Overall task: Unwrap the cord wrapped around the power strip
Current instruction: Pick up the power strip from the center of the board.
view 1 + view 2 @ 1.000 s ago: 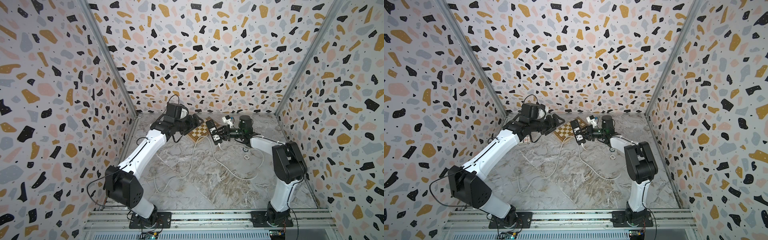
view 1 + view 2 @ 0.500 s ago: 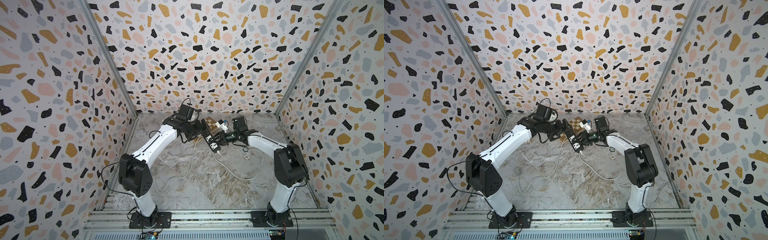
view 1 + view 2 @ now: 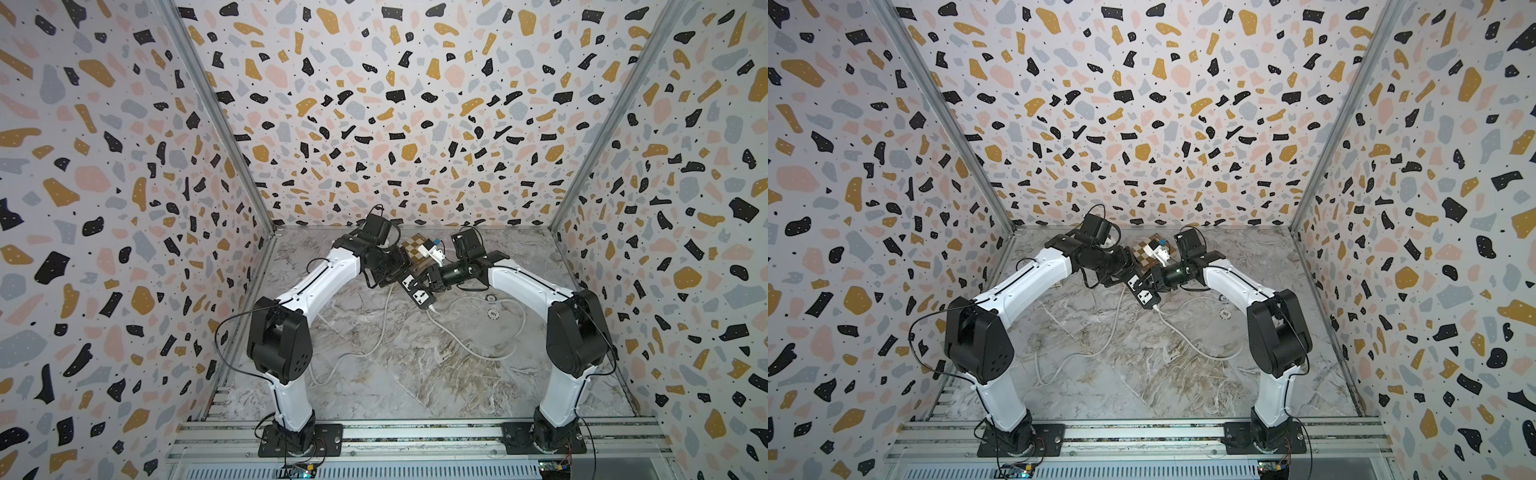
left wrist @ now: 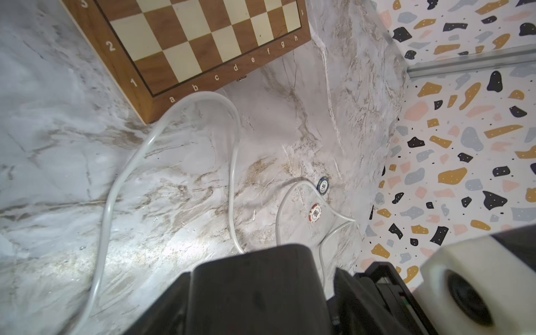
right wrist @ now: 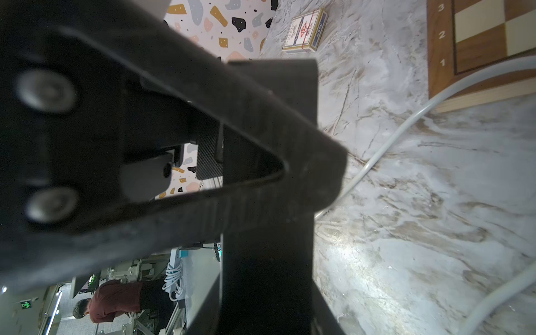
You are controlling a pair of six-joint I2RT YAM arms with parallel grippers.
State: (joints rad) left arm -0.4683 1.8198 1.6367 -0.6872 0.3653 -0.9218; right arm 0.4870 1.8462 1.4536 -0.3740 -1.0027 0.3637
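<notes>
The power strip (image 3: 415,289) slants over the counter's far middle, with the right gripper (image 3: 430,278) jaws pinching its side. The left gripper (image 3: 398,272) meets its far end, jaws open. The cord (image 4: 232,174) trails off the near end.

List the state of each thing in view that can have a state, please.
power strip: held above the table, socket faces up
cord: loose loops on the table, none seen around the strip
right gripper: shut on the power strip
left gripper: beside the strip, open
card box: closed, lying flat
</notes>
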